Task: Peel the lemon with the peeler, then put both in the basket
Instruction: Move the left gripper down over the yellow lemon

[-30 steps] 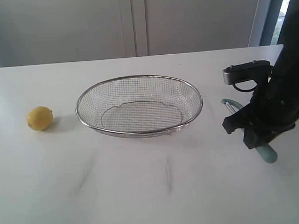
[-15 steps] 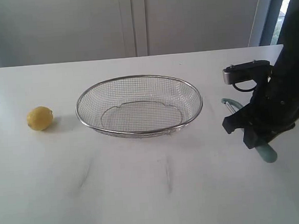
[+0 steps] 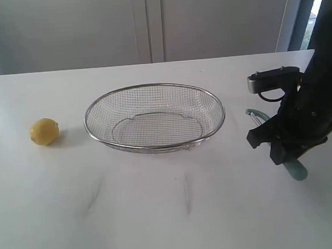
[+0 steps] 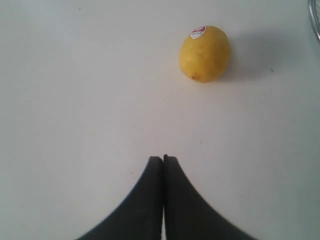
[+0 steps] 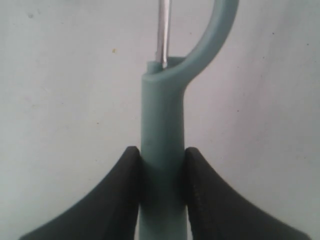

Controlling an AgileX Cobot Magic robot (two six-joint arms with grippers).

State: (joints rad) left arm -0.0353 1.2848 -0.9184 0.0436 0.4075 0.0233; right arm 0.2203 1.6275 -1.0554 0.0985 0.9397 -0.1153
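One basket (image 3: pixel 152 85), lemon (image 3: pixel 44 132) outside it, R hand (image 5: pixel 161 160) pinching peeler (image 5: pixel 162 100), L hand (image 4: pixel 162 160) pressed together.

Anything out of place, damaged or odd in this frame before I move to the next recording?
Nothing serious. The lemon carries a shop sticker on its skin. Faint grey streaks mark the table on the camera side of the basket, which sits upright and empty. The right gripper holds the peeler squarely.
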